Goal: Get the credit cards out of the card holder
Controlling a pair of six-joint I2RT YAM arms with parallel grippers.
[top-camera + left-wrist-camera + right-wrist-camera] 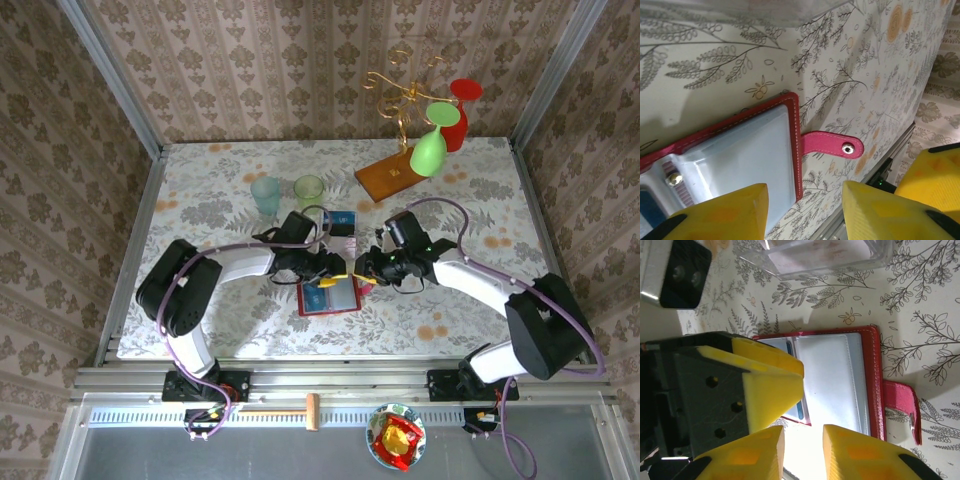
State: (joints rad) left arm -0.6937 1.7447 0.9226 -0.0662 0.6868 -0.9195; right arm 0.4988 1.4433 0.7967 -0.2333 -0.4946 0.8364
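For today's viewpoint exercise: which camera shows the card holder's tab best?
Left wrist: the tab lies flat and whole, snap visible. Right wrist shows the tab partly curled. From the top, the holder is small, its tab too small to tell.

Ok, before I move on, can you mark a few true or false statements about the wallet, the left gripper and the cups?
1. The red bifold card holder lies open on the floral tablecloth, its clear sleeve panels facing up. True.
2. The holder's red snap tab is fastened over the holder. False: it sticks out flat from the edge, unfastened.
3. The left gripper is clamped on a card. False: its yellow fingers stand apart at the holder's edge with nothing between them.
4. A bluish translucent cup and a green translucent cup stand side by side beyond the holder, toward the far side of the table. True.
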